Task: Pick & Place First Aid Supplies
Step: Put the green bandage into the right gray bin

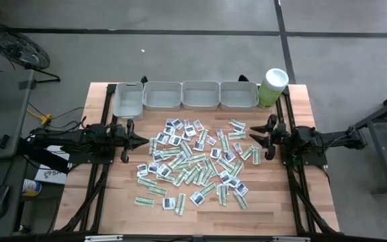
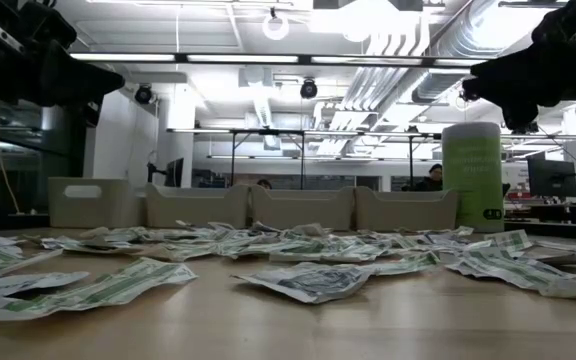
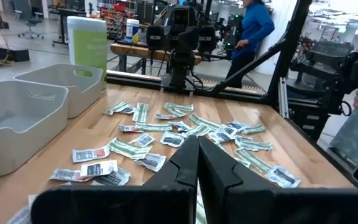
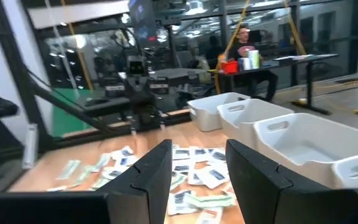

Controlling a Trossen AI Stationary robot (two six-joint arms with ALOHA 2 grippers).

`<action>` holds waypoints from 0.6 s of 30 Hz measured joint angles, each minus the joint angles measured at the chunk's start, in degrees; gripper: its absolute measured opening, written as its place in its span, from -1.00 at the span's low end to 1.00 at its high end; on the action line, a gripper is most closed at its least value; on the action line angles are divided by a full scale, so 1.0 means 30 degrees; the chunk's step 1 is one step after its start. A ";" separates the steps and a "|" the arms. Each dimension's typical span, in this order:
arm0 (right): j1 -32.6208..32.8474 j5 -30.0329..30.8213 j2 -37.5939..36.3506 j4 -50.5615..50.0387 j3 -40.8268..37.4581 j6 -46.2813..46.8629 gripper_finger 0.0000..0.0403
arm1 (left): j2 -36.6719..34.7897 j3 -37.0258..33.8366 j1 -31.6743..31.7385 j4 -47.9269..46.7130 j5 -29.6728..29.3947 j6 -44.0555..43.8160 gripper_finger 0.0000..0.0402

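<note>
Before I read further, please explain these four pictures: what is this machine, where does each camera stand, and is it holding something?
It is a table robot with two dark arms. One picture looks straight down, one looks level across the tabletop, and two come from cameras on the wrists. On the wooden table lie many small first aid sachets; behind them stand four grey trays and a green tub. The left gripper waits at the pile's left edge, jaws shut and empty. The right gripper waits at the right edge, jaws open and empty. Nothing is held.
</note>
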 joint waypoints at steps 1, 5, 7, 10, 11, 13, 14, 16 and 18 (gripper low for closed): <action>0.0001 -0.0113 0.0000 -0.0005 0.0005 -0.0106 -0.28 | 0.0000 0.0000 0.0000 0.0015 0.0000 0.0000 -1.00; 0.0007 -0.0052 0.0003 0.0281 0.0003 -0.1460 -0.27 | 0.0000 0.0000 0.0000 0.0015 -0.0011 0.0000 -1.00; 0.0000 0.0732 0.0004 0.0691 0.0010 -0.1528 -0.28 | -0.0003 0.0007 0.0000 0.0015 -0.0014 0.0000 -1.00; 0.0004 0.0868 0.0014 0.0937 0.0114 -0.3061 -0.28 | 0.0000 0.0023 0.0000 0.0022 -0.0006 0.0000 -1.00; 0.0036 0.0424 0.0007 0.1355 0.0114 -0.3594 -0.27 | 0.0000 0.0029 0.0000 0.0015 0.0000 -0.0001 -1.00; 0.0043 -0.0244 0.0007 0.2505 0.0107 -0.3773 -0.27 | -0.0007 0.0029 0.0000 0.0015 0.0000 0.0000 -1.00; 0.0036 -0.0465 0.0000 0.2853 0.0107 -0.3740 -0.27 | 0.0000 0.0029 0.0000 0.0014 0.0000 0.0000 -1.00; 0.0036 -0.0520 0.0000 0.2993 0.0107 -0.3961 -0.28 | 0.0000 0.0031 0.0000 0.0009 0.0000 0.0000 -1.00; 0.0036 -0.0108 0.0000 0.2793 0.0107 -0.4562 -0.28 | 0.0000 0.0036 0.0000 0.0007 0.0000 0.0000 -1.00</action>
